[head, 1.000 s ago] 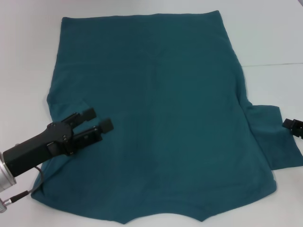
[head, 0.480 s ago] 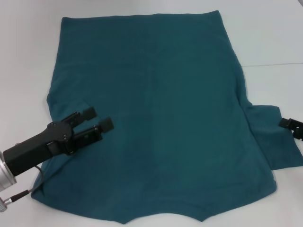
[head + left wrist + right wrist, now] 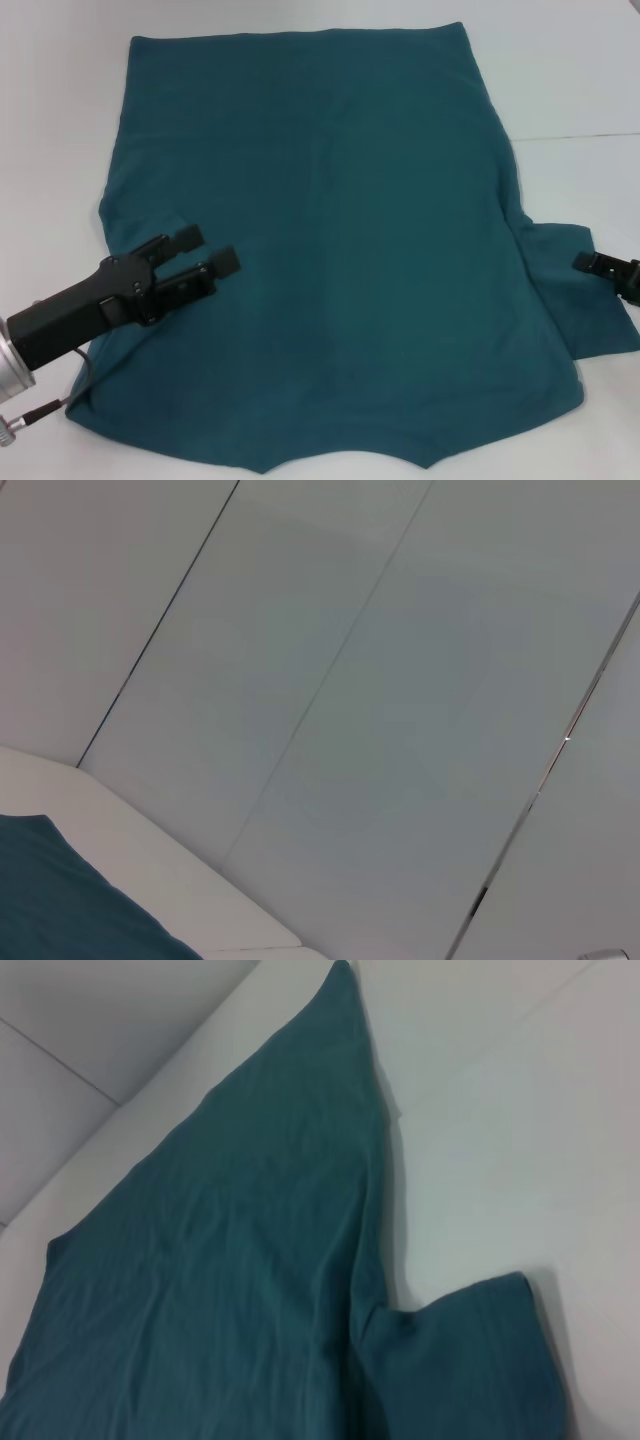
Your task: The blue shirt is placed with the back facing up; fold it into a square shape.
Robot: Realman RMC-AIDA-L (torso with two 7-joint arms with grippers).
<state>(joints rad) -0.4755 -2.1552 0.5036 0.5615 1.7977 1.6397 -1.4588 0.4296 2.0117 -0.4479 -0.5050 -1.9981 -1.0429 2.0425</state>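
Blue shirt [image 3: 330, 250] flat on white table [image 3: 580, 80]; left gripper [image 3: 208, 251] open over its left side, holding nothing; right gripper [image 3: 608, 267] at the right sleeve, can't tell if open.

Your left gripper [image 3: 208, 250] is matte black w/ two slim fingers [image 3: 186, 238], square pads at tips; behind them a boxy black body, silver wrist collar, thin black cable.

A white table [image 3: 580, 80] carries the work, a thin dark seam crossing it at about 3 o'clock. The blue shirt [image 3: 330, 250] lies flat on it, spread over the middle, one sleeve reaching toward 4 o'clock.
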